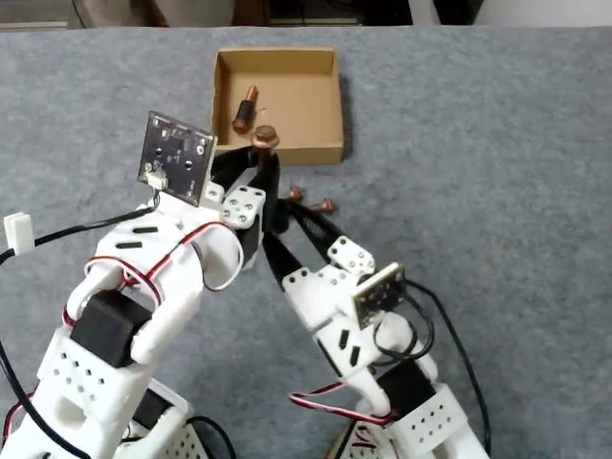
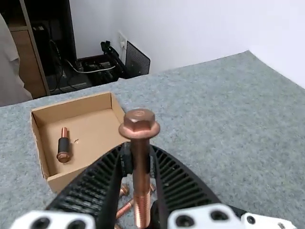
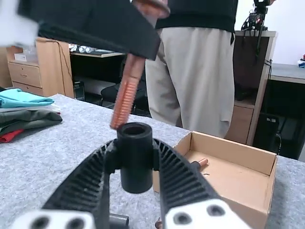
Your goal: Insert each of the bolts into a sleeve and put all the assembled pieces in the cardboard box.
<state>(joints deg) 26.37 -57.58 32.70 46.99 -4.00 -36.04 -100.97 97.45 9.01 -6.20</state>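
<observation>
Grey felt [image 1: 497, 191] covers the whole table.

High view. The cardboard box [image 1: 279, 152] sits open-topped at the far side. One assembled piece [image 1: 246, 108] lies inside it, against the wall on the left arm's side, so one unit counts as done. Two loose bolts [image 1: 325, 205] lie on the felt just outside the box's near wall and have yet to be handled. The left gripper [image 1: 264, 164] hangs just in front of that near wall, clamped on a bolt [image 1: 265, 138] carried head-up. The right gripper [image 1: 283, 222] sits beneath it, slightly farther from the box. Both arms are stretched forward and converge on one spot.

Left wrist view. The left gripper [image 2: 138, 152] has its jaws tight on the bolt [image 2: 139, 162], on the shank just under the flanged hex head. The bolt is upright, threads pointing down. The box [image 2: 71, 102] stands beyond it with the assembled piece [image 2: 63, 144] on its floor. The loose bolts [image 2: 126, 207] lie on the felt on the near side of the box.

Right wrist view. The right gripper [image 3: 135, 148] is clamped on a black sleeve [image 3: 135, 155], bore facing up, on the near side of the box [image 3: 233, 145]. The bolt [image 3: 126, 95] comes down tilted, its threaded tip at the rim of the bore. Touching or just short, cannot tell. It is not inside.

Judgement: the second assembly is at the insertion step. The tilt probably needs straightening before the tip will enter. Then this piece goes in the box, and the two loose bolts remain.
</observation>
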